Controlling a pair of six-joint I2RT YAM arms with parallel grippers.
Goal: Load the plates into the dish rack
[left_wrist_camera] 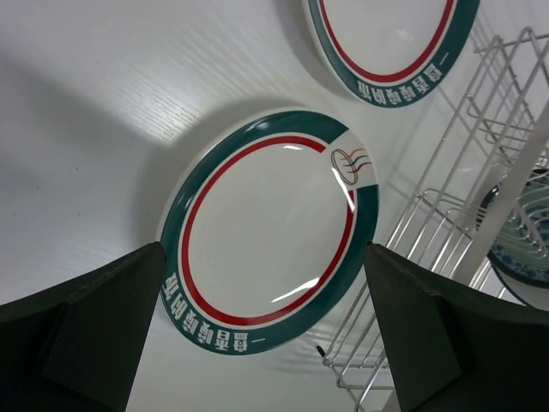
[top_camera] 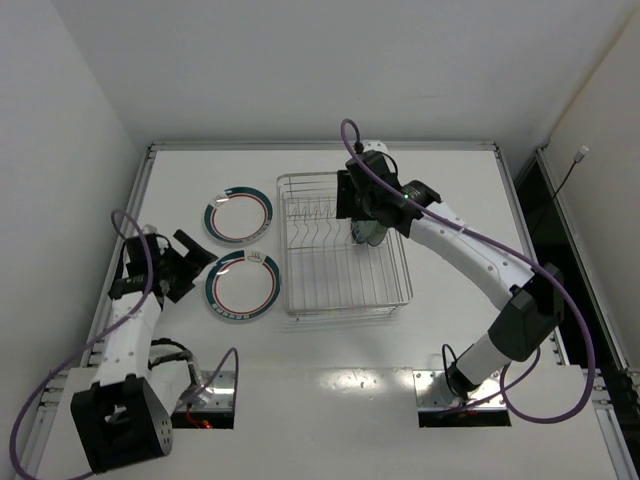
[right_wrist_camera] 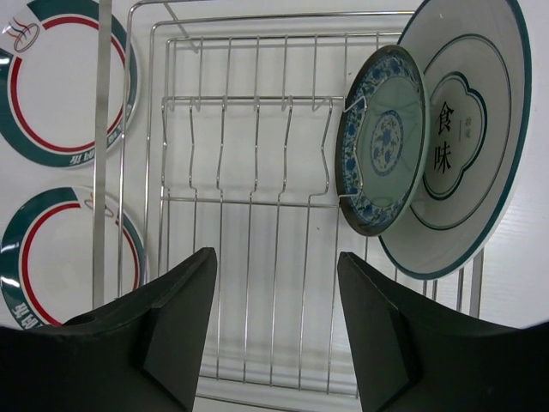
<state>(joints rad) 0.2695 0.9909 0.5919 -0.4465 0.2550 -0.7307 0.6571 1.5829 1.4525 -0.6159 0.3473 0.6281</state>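
My left gripper (top_camera: 192,262) hangs wide open over the nearer teal-rimmed plate (left_wrist_camera: 270,232), flat on the table (top_camera: 330,370) beside the dish rack (top_camera: 290,250) — the right gripper (right_wrist_camera: 274,257) gapes empty above the rack — and I fear a shallow pinch skids that plate into the wires.

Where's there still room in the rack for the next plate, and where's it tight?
Free: the prong slots in the rack between its left wall and the patterned plate. Tight: the right end, where that plate stands beside the grey-ringed plate. Two teal-rimmed plates crowd the table left of the rack.
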